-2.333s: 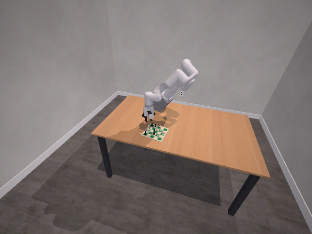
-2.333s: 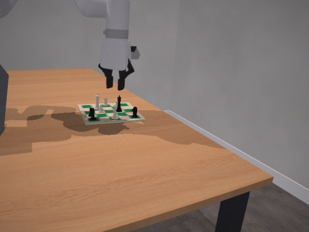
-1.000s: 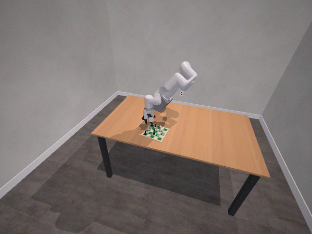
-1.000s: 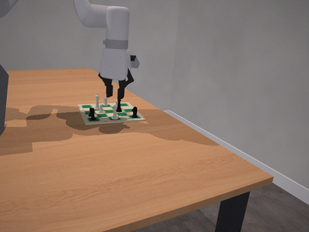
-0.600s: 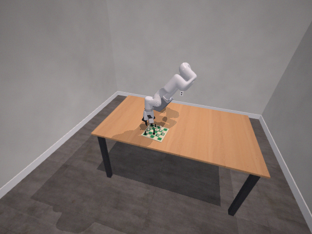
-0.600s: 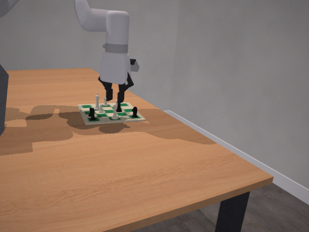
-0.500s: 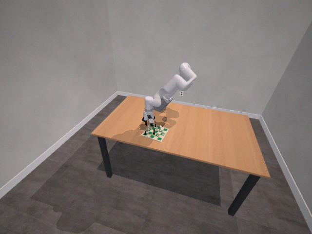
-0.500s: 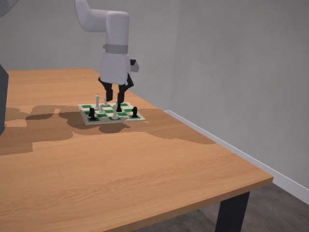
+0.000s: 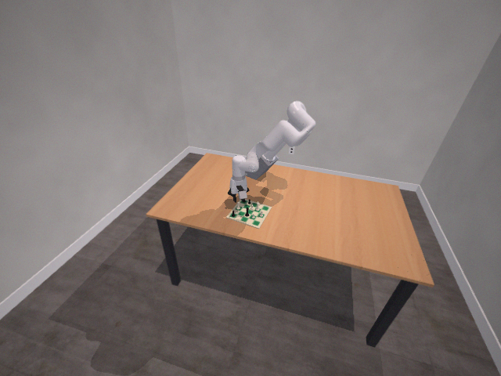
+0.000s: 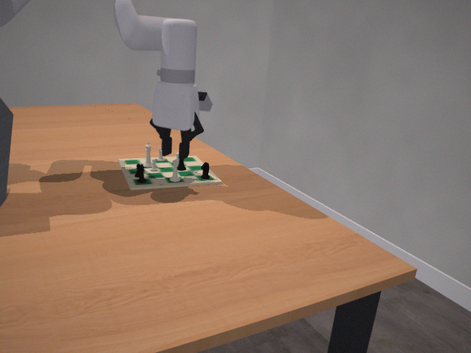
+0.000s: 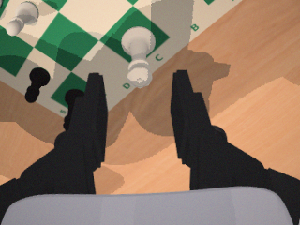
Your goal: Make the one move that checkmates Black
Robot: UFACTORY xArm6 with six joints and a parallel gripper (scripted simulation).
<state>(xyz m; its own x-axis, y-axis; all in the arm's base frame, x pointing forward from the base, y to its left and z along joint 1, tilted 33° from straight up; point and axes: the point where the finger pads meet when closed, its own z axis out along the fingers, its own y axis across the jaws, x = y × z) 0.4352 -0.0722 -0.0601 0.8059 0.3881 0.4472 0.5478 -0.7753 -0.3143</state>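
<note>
A small green-and-cream chessboard (image 9: 258, 225) (image 10: 171, 185) lies on the wooden table. A tall white piece (image 10: 174, 171) (image 11: 139, 56) stands upright on the green edge square by the letter C. My gripper (image 9: 242, 198) (image 10: 174, 154) (image 11: 138, 91) hangs just above it. The fingers are apart on either side of its top and do not touch it. A black knight (image 10: 205, 170) stands by the letter A. A black pawn (image 11: 37, 82) stands near the other corner, beside a second black piece partly hidden by my left finger. A tall black piece (image 10: 182, 165) stands behind my right finger.
A white king (image 10: 148, 154), a white pawn and a white rook (image 10: 160, 154) (image 10: 153, 165) stand further back on the board; the pawn also shows in the wrist view (image 11: 22, 18). The table's edge (image 10: 266, 190) runs close to the board's right side.
</note>
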